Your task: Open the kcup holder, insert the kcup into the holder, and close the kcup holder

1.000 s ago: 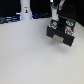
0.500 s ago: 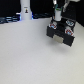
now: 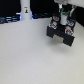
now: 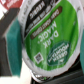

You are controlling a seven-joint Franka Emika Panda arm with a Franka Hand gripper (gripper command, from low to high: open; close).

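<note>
— What can you actually make out in the exterior view?

— Not much; it is small and blurred. The black boxy kcup holder with light trim sits at the upper right of the frame on the pale white table. The robot's gripper hangs right over it and hides the holder's top. Whether a drawer front is open I cannot tell.

— And the small white kcup with the green foil top?

— In the exterior view it is visible between the fingers. In the wrist view the kcup fills nearly the whole frame, its rim cut off at the edges, with a teal finger pad touching its side. So the fingers are clamped on the cup.

— Anything else?

— A tall white bottle-shaped object stands at the upper left, well apart from the holder.
</note>
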